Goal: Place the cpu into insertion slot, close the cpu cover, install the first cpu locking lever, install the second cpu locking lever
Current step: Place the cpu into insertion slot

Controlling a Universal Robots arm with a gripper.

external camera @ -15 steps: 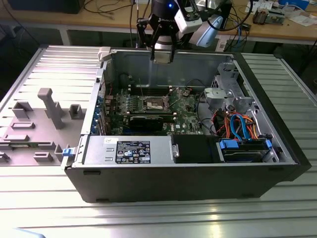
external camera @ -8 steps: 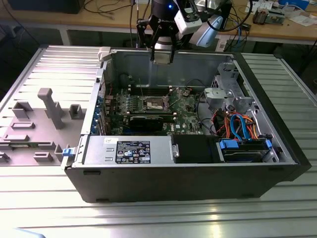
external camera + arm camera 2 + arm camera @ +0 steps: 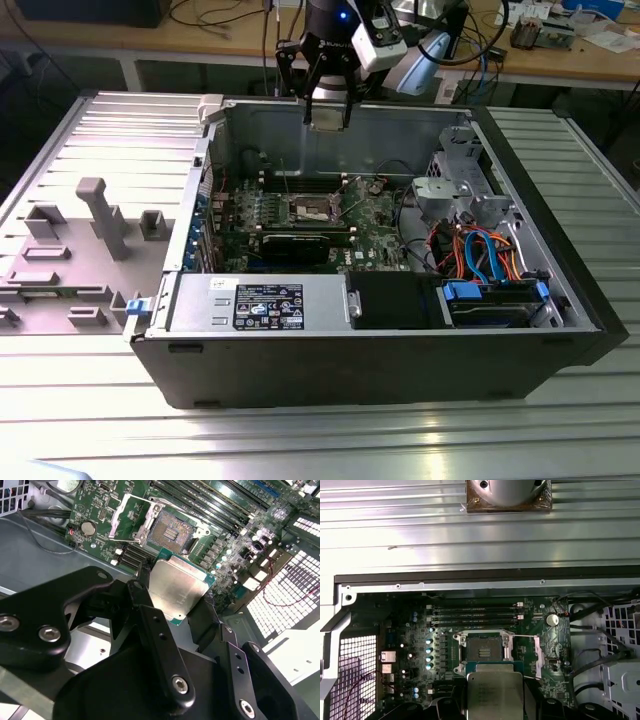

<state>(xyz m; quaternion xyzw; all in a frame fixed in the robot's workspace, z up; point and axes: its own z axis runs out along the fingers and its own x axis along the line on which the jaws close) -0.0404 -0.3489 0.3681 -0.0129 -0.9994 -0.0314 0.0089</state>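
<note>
High in the middle of the exterior view, the pincer [image 3: 328,108] grips the chip [image 3: 177,587] by its edges over the bare socket [image 3: 172,532]; the cover [image 3: 131,520] stands flipped open beside it.

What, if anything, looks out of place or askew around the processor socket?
Nothing stands out. The gripper holds the cpu above the motherboard, the insertion slot is empty and the cpu cover stands open.

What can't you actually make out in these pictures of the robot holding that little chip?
- Chip underside: faces away from the camera in both wrist views.
- Chip's side edges: covered by the gripper clamping it, second wrist view.
- Socket contacts: too small in the exterior view.
</note>
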